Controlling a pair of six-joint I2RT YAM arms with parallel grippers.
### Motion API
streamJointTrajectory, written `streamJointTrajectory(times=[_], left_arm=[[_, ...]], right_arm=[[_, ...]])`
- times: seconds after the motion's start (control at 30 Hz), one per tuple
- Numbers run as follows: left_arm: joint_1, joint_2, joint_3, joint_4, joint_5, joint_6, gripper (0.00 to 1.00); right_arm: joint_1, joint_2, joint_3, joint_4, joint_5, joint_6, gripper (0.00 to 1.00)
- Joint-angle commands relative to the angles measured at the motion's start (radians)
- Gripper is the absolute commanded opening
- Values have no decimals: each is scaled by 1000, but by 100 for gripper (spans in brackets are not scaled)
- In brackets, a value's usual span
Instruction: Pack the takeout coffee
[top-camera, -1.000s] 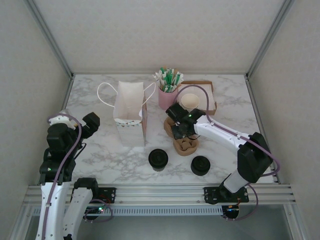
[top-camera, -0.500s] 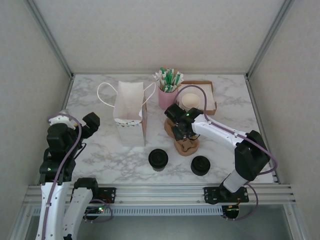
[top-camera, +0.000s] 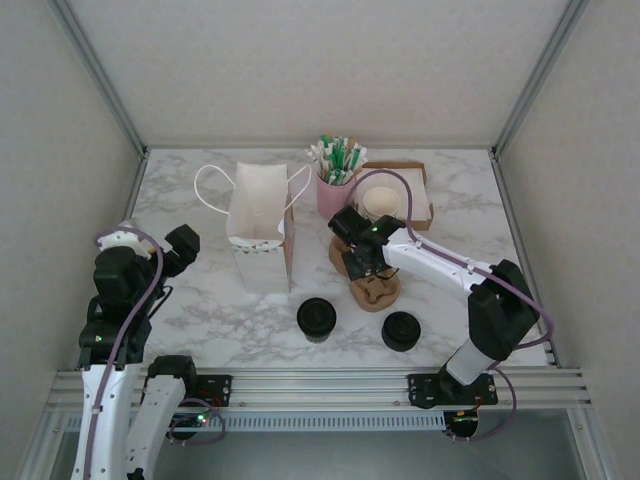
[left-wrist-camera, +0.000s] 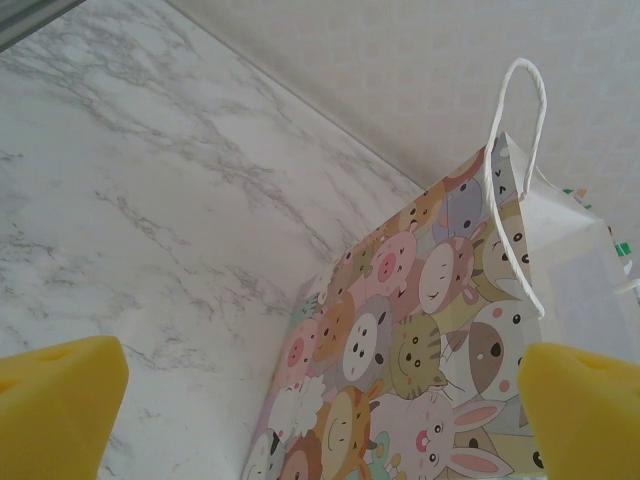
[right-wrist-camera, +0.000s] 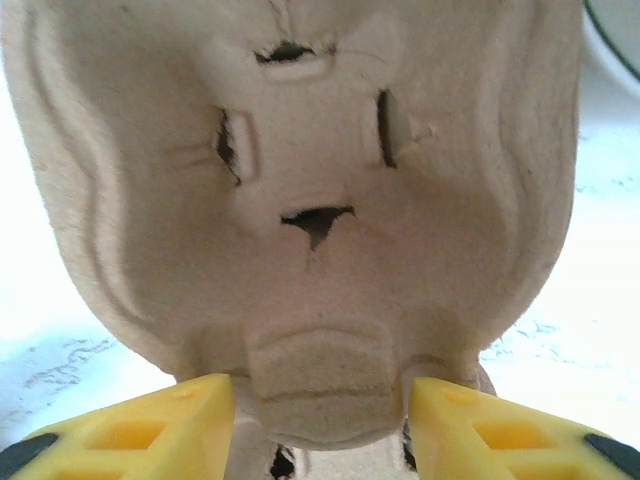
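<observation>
Moulded-pulp cup carrier (top-camera: 374, 288) is where the work centres. It lies on the marble table (top-camera: 230, 320) to the right of the white paper bag (top-camera: 258, 240), and the right gripper (top-camera: 353, 262) hangs over its middle. In the right wrist view the yellow fingers (right-wrist-camera: 130, 432) stand partway apart, one on each side of the carrier's narrow middle bridge. They are close beside it but not visibly pinching it, so I judge the grasp not yet made.

The takeout coffee (top-camera: 316, 318) stands near the front edge, just in front of the bag, with a second black-lidded piece (top-camera: 401, 330) some way to its right. From above both read almost wholly black, so I cannot say for sure which one has a cream cup beneath its lid. Neither sits in the carrier or the bag.

The left gripper (top-camera: 184, 246) hovers at the left side with its jaws spread wide and empty, facing the bag's cartoon-animal panel in the left wrist view. The bag stands upright with its mouth open, and nothing shows inside it.

By my reckoning the packing is at an early stage. The bag is ready and the carrier is about to be taken, but the coffee has yet to be picked up, seated and put into the bag.
</observation>
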Motion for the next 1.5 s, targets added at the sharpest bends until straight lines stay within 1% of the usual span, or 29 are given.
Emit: streamJointTrajectory(times=[0.0,0.3,0.63,0.73,0.9,1.0,1.17,1.47], left_arm=[[13,2,20,3,-1,4,100],[13,2,20,3,-2,4,100],[14,2,20,3,-2,6,100],[14,2,20,3,-1,6,100],[14,1,20,4,0,4,100],[14,2,20,3,0,4,100],[14,2,20,3,0,4,100],[14,-4,32,-7,-13,5,100]], right_arm=[[4,-23,-3,28,3,-51,50],[-1,5,3,23,40,-72,46],[-3,23,-6,17,33,-68,47],[-3,27,-17,21,32,-62,49],[-3,33,-30,25,41,-57,49],[-4,35,-32,21,54,-53,47],[-6,33,-32,29,40,-49,42],[-6,-59,11,-19,9,-33,40]])
